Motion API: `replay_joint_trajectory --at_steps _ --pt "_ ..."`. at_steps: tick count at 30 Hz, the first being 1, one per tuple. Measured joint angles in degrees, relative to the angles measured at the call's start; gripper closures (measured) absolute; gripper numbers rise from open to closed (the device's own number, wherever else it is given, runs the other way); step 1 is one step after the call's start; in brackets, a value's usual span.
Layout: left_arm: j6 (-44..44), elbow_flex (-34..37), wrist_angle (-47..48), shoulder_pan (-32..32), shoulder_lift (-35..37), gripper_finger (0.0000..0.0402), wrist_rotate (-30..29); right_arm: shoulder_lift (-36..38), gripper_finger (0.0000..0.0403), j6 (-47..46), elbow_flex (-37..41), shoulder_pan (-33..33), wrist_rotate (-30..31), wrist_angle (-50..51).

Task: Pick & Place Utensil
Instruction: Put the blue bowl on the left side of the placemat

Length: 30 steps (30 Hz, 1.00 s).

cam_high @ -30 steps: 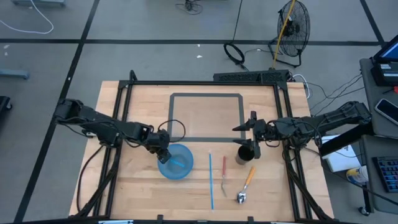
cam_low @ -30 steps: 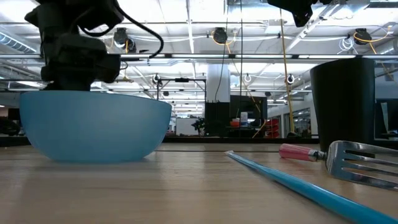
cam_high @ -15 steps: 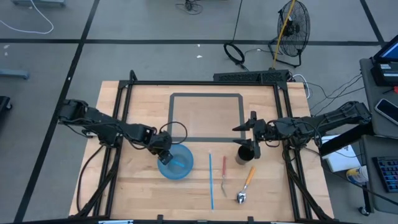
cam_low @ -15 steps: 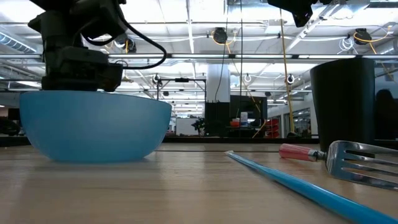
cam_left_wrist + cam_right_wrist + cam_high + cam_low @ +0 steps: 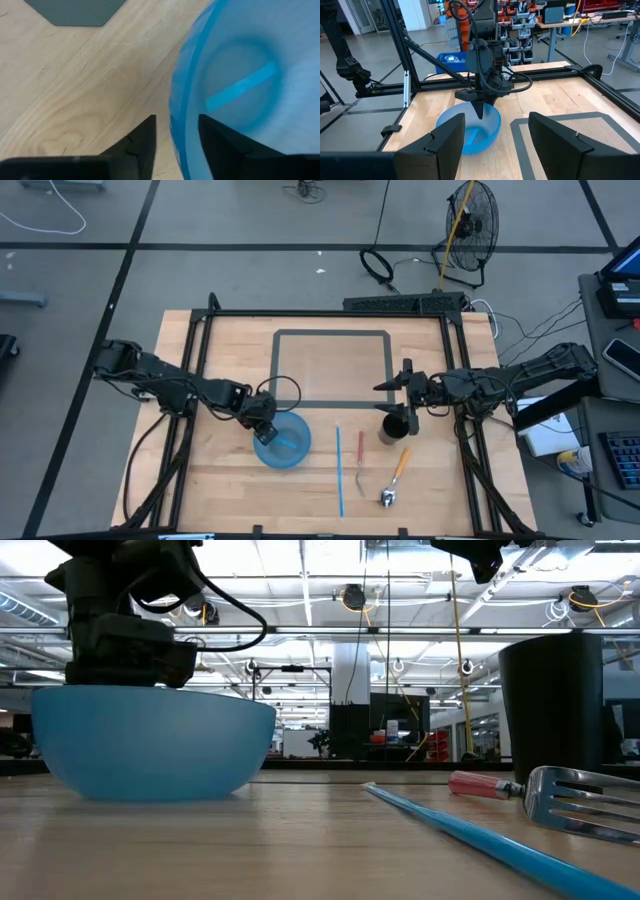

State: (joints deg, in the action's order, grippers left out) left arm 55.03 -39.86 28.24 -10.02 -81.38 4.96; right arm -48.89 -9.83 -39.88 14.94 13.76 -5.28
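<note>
Left gripper [image 5: 262, 420] sat low at far-left rim of blue bowl [image 5: 283, 440], fingers [image 5: 145, 137] narrowly apart, straddling rim, holding nothing. Blue utensil [image 5: 241, 86] lay inside bowl. On table to right: blue stick [image 5: 339, 470], red-handled fork [image 5: 360, 460], orange-handled spoon [image 5: 395, 477]. Right gripper [image 5: 405, 385] hovered above black cup [image 5: 393, 427], fingers wide, empty. Judgement: lift left gripper straight up, clear of rim, so bowl does not tip or slide.
</note>
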Motion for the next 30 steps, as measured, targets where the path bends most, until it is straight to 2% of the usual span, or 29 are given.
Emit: replay_joint_trajectory --at_steps 7,14,18,25,30 --pt "-0.33 0.00 -0.01 0.00 0.00 0.0342 -0.01 0.01 0.0188 0.01 0.00 0.00 0.02 0.00" --pt "-0.93 -0.02 -0.06 0.00 0.02 0.0388 -0.03 -0.01 0.0188 0.01 0.00 0.00 0.02 0.00" --pt "-1.29 -0.02 -0.06 0.00 0.02 0.0393 -0.16 0.01 0.0188 0.01 0.00 0.00 0.13 0.00" --pt "-1.08 -0.02 -0.04 0.00 0.02 0.0363 -0.53 0.01 0.0188 0.01 0.00 0.00 0.15 0.00" --pt "-1.06 -0.02 -0.04 -0.01 0.02 0.0372 -0.57 0.01 0.0188 0.01 0.00 0.00 0.15 0.00"
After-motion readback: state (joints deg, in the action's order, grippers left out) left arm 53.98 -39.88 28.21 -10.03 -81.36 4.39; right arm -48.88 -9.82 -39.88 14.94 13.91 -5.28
